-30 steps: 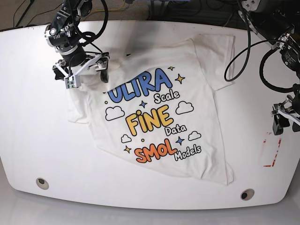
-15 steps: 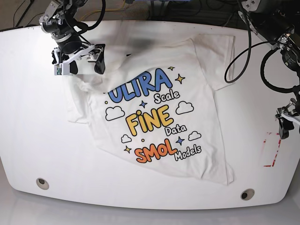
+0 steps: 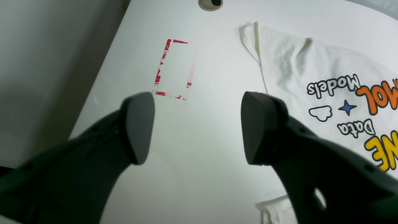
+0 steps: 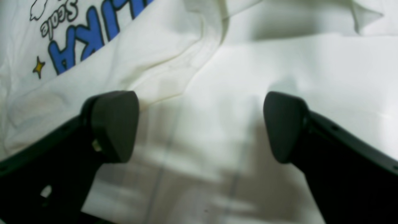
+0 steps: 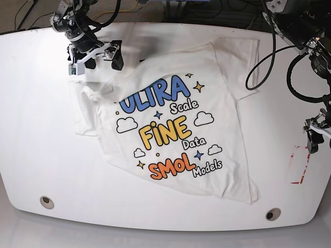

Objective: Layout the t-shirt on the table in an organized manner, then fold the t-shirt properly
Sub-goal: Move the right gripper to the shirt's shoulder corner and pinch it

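Step in hand, by judgement: layout, no fold begun. T-shirt lies print-up mid-table, skewed, hem toward front-right corner, far-left sleeve bunched.

Right gripper hovers over bunched sleeve near far-left corner, jaws wide, holding nothing. Left gripper wide, empty, above bare table near right edge, beside red dashed mark.

Next likely: pinch sleeve, draw it out flat toward left edge.

Open room: broad bare strips left and front; grommet hole by front-left corner.

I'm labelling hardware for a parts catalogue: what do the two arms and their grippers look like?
Both grippers, left gripper and right gripper, have matte dark-grey fingers with rounded pads. In the base view the arms are black with looping black cables, and the right one has pale brackets at its fingers.
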Robot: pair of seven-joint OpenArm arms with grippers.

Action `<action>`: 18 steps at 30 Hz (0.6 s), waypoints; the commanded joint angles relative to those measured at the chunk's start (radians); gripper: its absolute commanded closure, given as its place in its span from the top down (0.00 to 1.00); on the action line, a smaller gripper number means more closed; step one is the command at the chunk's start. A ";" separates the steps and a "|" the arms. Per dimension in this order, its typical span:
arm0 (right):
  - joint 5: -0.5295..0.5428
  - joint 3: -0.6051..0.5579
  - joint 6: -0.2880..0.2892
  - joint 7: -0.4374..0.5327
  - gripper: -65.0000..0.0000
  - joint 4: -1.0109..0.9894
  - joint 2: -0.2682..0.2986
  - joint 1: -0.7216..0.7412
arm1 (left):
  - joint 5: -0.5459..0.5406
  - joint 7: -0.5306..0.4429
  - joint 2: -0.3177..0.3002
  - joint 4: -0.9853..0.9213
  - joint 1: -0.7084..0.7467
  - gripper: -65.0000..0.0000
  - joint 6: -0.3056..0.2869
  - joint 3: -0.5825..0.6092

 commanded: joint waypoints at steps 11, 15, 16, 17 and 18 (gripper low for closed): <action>0.021 -0.038 0.008 0.021 0.93 -0.096 0.009 0.080 | -0.009 -0.031 -0.019 0.013 -0.014 0.63 -0.003 -0.002; 0.021 -0.038 0.008 0.021 0.93 -0.130 0.010 0.107 | -0.009 -0.031 -0.019 0.013 -0.014 0.63 -0.003 -0.005; 0.021 -0.038 0.008 0.021 0.93 -0.135 0.010 0.112 | -0.009 -0.031 -0.019 0.013 -0.014 0.63 -0.003 -0.005; 0.021 -0.038 0.008 0.021 0.93 -0.139 0.010 0.118 | -0.008 -0.031 -0.019 0.013 -0.014 0.63 -0.003 -0.007; 0.021 -0.040 0.008 0.021 0.93 -0.139 0.010 0.123 | -0.008 -0.031 -0.019 0.013 -0.014 0.63 -0.003 -0.007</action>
